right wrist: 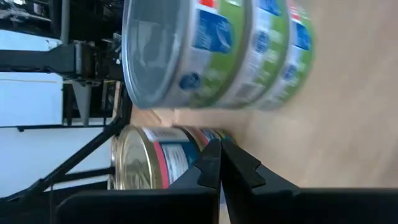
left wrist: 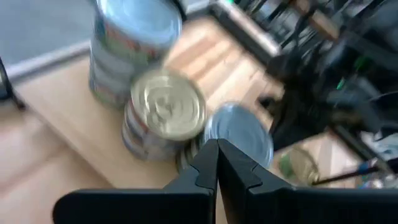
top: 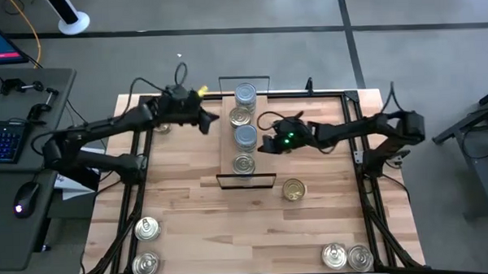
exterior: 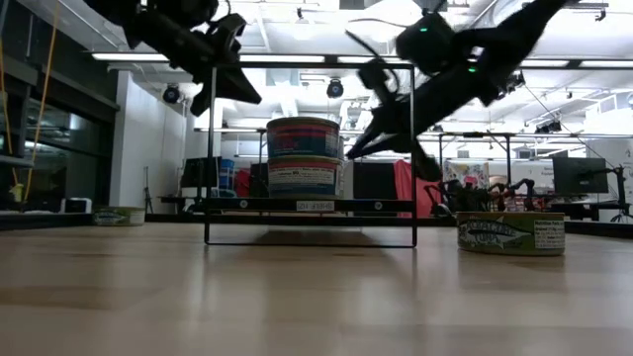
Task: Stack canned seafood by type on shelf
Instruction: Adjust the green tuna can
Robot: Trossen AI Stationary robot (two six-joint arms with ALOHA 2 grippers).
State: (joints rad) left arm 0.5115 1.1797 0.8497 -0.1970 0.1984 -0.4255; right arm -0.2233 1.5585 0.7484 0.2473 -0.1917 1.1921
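Loose tins (top: 293, 190): six | shelf (top: 228, 150): four stacks | left hand (top: 215, 118), right hand (top: 263, 144): closed, empty

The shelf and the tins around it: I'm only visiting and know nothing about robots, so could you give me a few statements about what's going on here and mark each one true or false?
1. Four stacks of tins stand in a row on the shelf. True.
2. The right gripper is carrying a tin. False: its jaws are shut on nothing.
3. One gold-topped tin sits alone on the table, just off the shelf. True.
4. The left gripper has its jaws wide open. False: they are shut and empty.
5. Every tin is already on the shelf. False: two tins wait near one front corner and two more tins near the other.
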